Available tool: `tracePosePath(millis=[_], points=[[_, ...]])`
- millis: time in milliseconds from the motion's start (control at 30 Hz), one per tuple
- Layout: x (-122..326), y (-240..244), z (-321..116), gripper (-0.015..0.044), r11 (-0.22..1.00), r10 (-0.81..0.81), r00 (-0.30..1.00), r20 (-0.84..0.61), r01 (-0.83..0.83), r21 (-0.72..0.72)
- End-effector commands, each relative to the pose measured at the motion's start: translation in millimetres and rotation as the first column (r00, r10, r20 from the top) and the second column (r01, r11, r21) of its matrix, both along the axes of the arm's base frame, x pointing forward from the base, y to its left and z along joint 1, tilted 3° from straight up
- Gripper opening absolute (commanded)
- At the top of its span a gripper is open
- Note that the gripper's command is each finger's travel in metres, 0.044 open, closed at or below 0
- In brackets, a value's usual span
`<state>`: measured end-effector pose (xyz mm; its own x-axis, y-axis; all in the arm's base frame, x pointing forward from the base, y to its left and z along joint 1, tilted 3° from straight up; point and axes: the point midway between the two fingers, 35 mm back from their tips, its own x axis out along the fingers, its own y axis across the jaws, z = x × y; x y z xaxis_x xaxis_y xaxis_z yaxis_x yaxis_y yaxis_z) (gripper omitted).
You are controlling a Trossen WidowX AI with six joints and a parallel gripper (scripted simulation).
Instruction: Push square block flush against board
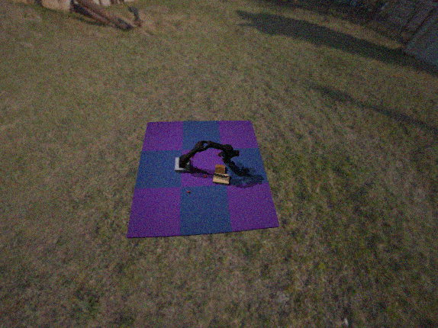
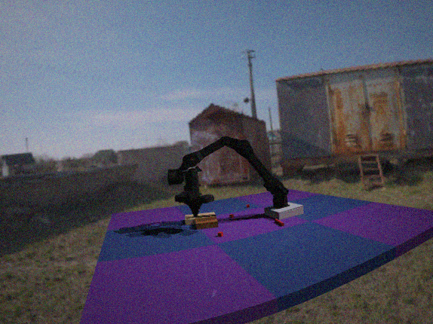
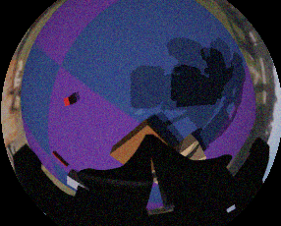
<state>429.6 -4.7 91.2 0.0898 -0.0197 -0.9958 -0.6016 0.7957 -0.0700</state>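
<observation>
The orange-brown square block (image 1: 220, 168) (image 2: 207, 223) (image 3: 129, 149) lies on the mat. The pale tan board (image 1: 221, 180) (image 2: 188, 221) (image 3: 195, 148) lies close beside it, on the side nearer the top camera. A dark band runs across the board's top. In the wrist view the fingers hide part of both, so I cannot tell whether they touch along a whole side or have an edge even. My gripper (image 2: 195, 214) (image 3: 148, 137) is shut and empty. It points down with its tip close to the outer end of the two parts; exact height and contact are unclear.
The checkered mat (image 1: 160, 210) (image 2: 170, 279) carries several small red pieces, one (image 1: 188, 191) on the side nearer the top camera and another (image 2: 220, 234) (image 3: 67, 101) inward of the block. The arm's white base (image 1: 178, 165) (image 2: 290, 212) stands inward. The arm's shadow falls outward.
</observation>
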Motion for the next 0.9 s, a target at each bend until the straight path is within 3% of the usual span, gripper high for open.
tracePosePath(millis=[0,433,700,867], points=[[6.4,-14.2,2.8,0.0,0.988,-0.152,0.988,0.005,0.152,0.017],[18.5,-56.9,5.1,0.0,0.829,-0.557,0.831,-0.002,0.556,0.052],[19.5,-59.2,2.1,0.0,0.817,-0.575,0.818,-0.002,0.575,0.054],[24.0,-60.3,-49.6,0.0,0.817,-0.575,0.818,-0.003,0.575,0.054]])
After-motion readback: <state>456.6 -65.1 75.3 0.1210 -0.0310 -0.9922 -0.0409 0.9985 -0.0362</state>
